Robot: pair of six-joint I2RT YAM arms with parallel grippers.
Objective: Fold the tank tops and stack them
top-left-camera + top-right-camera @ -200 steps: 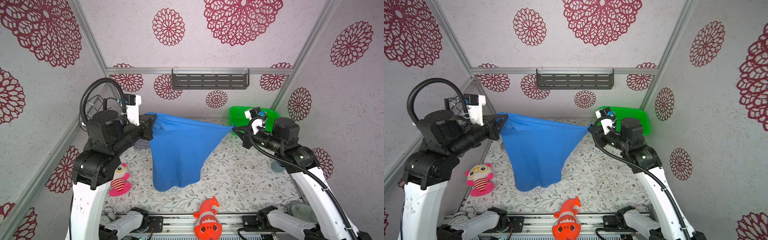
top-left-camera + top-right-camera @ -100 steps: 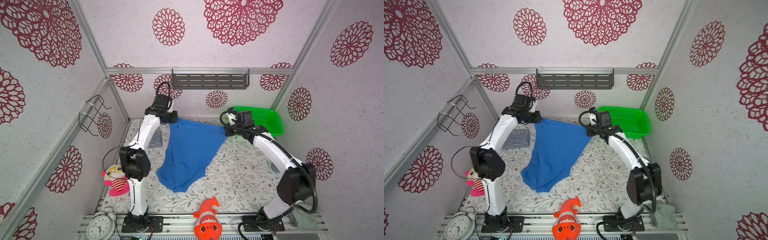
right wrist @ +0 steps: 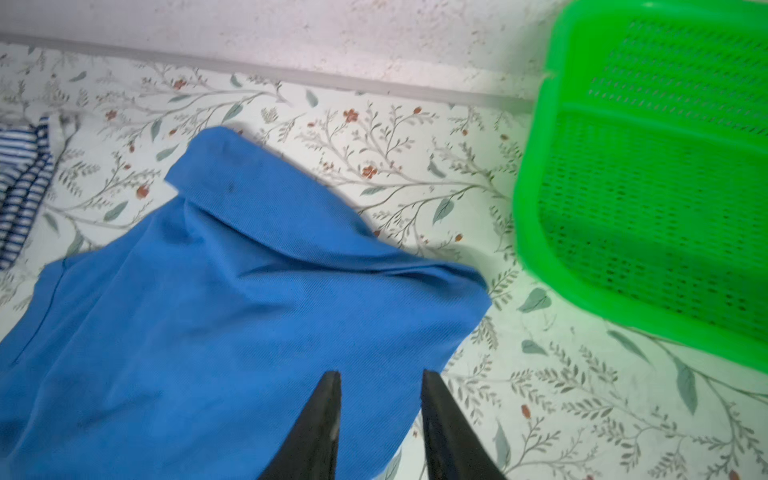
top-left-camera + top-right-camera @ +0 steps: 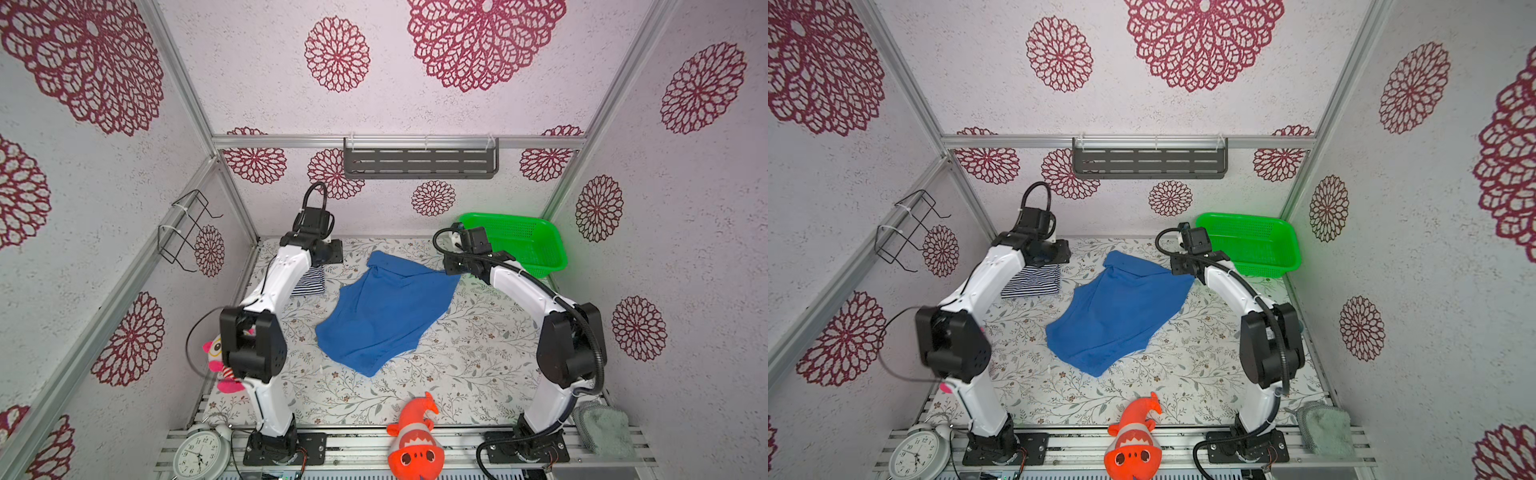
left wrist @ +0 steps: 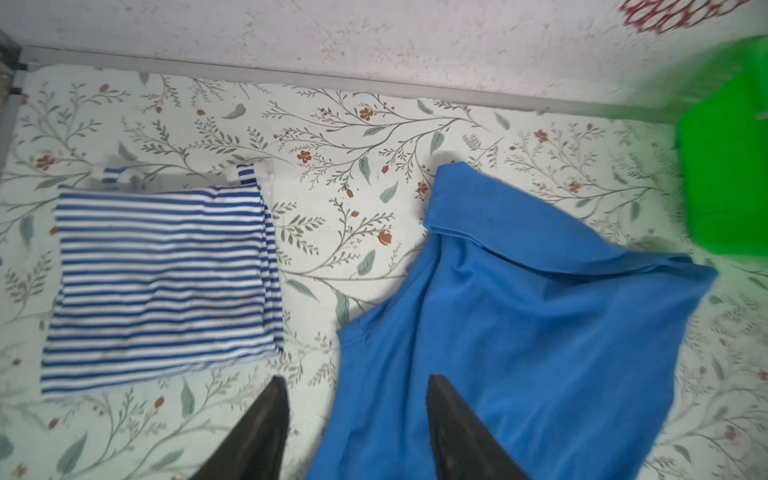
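1. Grippers: left gripper (image 5: pixel 356 380) and right gripper (image 3: pixel 381 374) both stand with jaws spread, pinching nothing, near the far corners of the blue tank top (image 4: pixel 386 316).
2. That top lies skewed in the middle of the table (image 4: pixel 457 374), its far edge rolled over; the striped tank top (image 4: pixel 1032 282) sits folded just beside it.
3. Before folding, flatten the rolled edge and square the cloth — pinch corners, not mid-fabric.
4. Fold to the striped one's footprint so the 2 stack neatly.
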